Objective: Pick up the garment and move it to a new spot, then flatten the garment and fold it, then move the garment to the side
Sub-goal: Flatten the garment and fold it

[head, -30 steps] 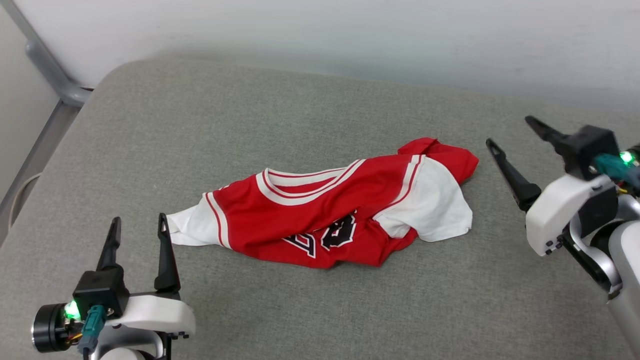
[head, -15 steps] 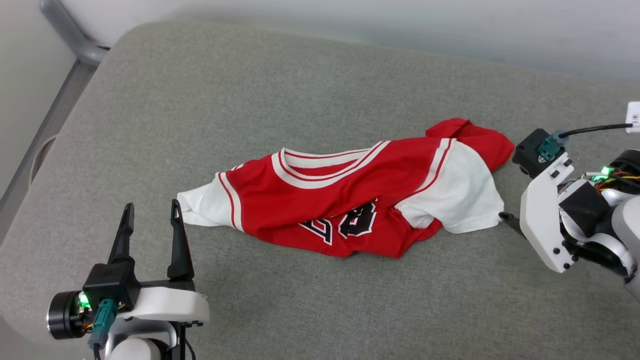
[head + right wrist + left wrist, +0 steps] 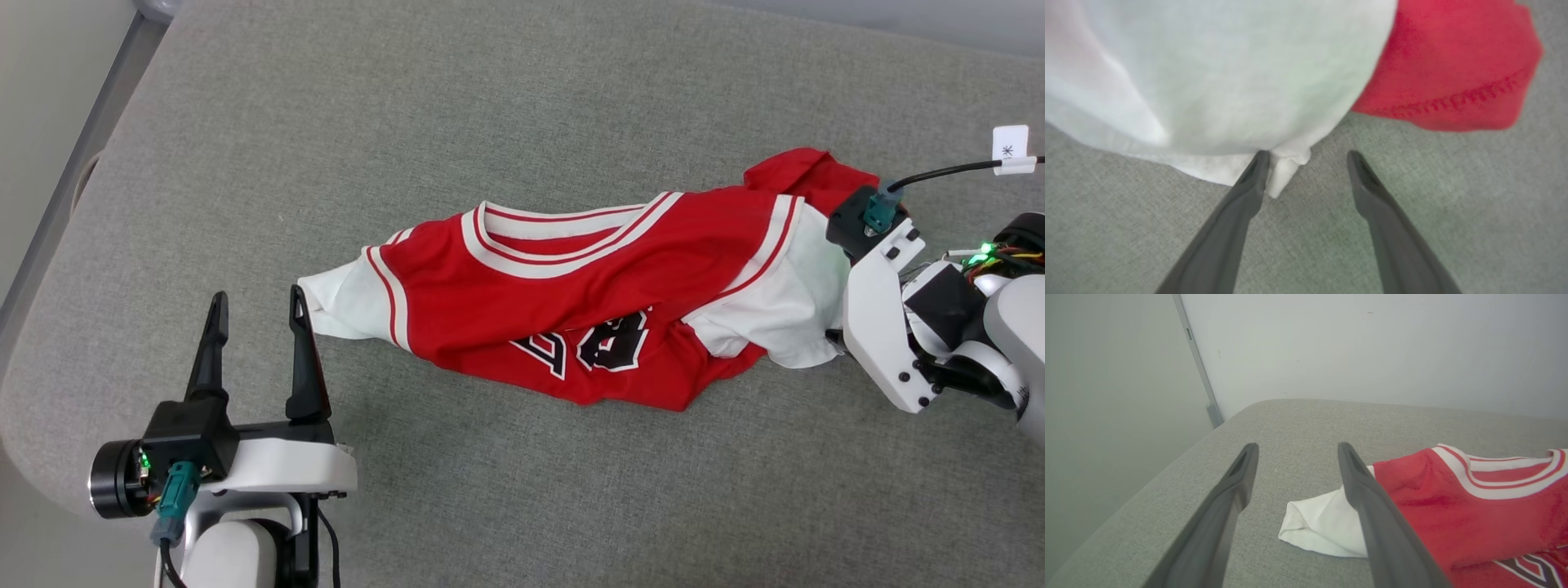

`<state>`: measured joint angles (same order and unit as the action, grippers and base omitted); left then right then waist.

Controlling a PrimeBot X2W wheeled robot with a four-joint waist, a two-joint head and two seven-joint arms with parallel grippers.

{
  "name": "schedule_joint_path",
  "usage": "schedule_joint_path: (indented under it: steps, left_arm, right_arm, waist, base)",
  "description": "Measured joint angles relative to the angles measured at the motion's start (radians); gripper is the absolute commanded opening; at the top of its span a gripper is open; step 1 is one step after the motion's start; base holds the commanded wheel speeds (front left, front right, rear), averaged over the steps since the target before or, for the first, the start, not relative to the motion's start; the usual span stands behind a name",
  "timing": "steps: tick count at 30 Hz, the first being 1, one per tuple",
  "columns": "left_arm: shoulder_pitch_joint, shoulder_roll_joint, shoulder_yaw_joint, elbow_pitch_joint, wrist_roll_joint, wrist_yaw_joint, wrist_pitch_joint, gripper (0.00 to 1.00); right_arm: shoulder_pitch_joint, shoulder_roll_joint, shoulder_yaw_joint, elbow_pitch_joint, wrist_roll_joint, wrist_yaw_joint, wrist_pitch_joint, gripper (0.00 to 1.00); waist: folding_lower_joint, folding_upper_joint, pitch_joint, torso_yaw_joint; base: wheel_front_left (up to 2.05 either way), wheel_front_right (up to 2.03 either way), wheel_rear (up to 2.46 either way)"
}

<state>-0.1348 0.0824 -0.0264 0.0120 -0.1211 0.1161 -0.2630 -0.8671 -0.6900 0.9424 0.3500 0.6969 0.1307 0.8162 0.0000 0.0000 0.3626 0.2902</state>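
The garment (image 3: 588, 302) lies crumpled on the grey cushion (image 3: 490, 122), collar up and black letters partly showing. It is red with white sleeves. My left gripper (image 3: 258, 304) stands open just left of the left sleeve (image 3: 1323, 526), its right finger well above the sleeve's edge. My right gripper (image 3: 1308, 157) points down at the right sleeve (image 3: 1229, 81), open, with its left fingertip touching the sleeve's hem and its right fingertip on bare cushion. A red fold (image 3: 1445, 73) lies beyond the sleeve. In the head view the right wrist (image 3: 878, 327) covers its fingers.
The cushion's rounded edge (image 3: 49, 392) runs down the left, with a grey metal rail (image 3: 98, 131) and pale floor beyond it. A white wall (image 3: 1372, 347) stands behind. A black cable with a white tag (image 3: 1011, 149) trails from the right wrist.
The head camera has tipped down and shifted. My right gripper has swung from raised beside the garment to pointing down at the right sleeve's edge. The left gripper has kept its place.
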Motion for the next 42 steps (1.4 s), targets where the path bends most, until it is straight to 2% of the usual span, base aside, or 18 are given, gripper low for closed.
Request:
schedule_joint_path:
  steps: [4,5,12,19,24,30,37,42]
  left_arm:
    - [-0.013,-0.011,0.015,0.002,0.014,-0.011,0.0,1.0]
    - [-0.014,-0.018,0.027,0.006,0.022,-0.019,0.0,1.0]
    - [-0.003,-0.025,0.049,0.022,0.045,-0.032,0.0,1.0]
    - [0.042,-0.025,0.078,0.031,0.064,-0.052,0.0,1.0]
    - [0.069,-0.022,0.096,0.034,0.073,-0.062,0.0,1.0]
    - [0.095,-0.021,0.109,0.039,0.08,-0.072,0.0,1.0]
    - [0.104,-0.021,0.118,0.044,0.084,-0.081,0.0,1.0]
    - [0.103,-0.02,0.118,0.046,0.09,-0.089,0.0,1.0]
  right_arm:
    - [-0.031,-0.013,0.059,0.008,0.03,-0.003,-0.005,1.0]
    - [-0.05,-0.017,0.097,0.009,0.057,-0.007,-0.019,0.0]
    - [-0.045,-0.013,0.163,0.018,0.113,-0.001,-0.13,0.0]
    - [0.04,-0.057,0.13,-0.055,0.181,0.001,-0.304,0.0]
    - [0.141,-0.126,0.039,-0.122,0.221,0.001,-0.385,0.0]
    - [0.3,-0.182,-0.113,-0.139,0.276,0.001,-0.441,0.0]
    - [0.47,-0.202,-0.282,-0.038,0.306,0.001,-0.456,0.0]
    - [0.537,-0.179,-0.379,0.071,0.316,0.001,-0.445,0.0]
  waist:
    - [-0.0001,0.0,0.016,0.004]
    - [-0.0001,0.0,0.014,-0.002]
    - [0.0,0.0,-0.032,-0.022]
    - [0.0,0.0,-0.106,-0.057]
    - [0.0,0.0,-0.151,-0.091]
    - [-0.0001,0.0,-0.189,-0.13]
    - [0.0,0.0,-0.204,-0.153]
    - [0.0,0.0,-0.195,-0.154]
  base:
    - [0.0,0.0,0.0]
    - [0.0,0.0,0.0]
    - [0.0,0.0,0.0]
    - [0.0,0.0,0.0]
    - [0.0,0.0,0.0]
    - [0.0,0.0,0.0]
    - [0.0,0.0,0.0]
    - [0.0,0.0,0.0]
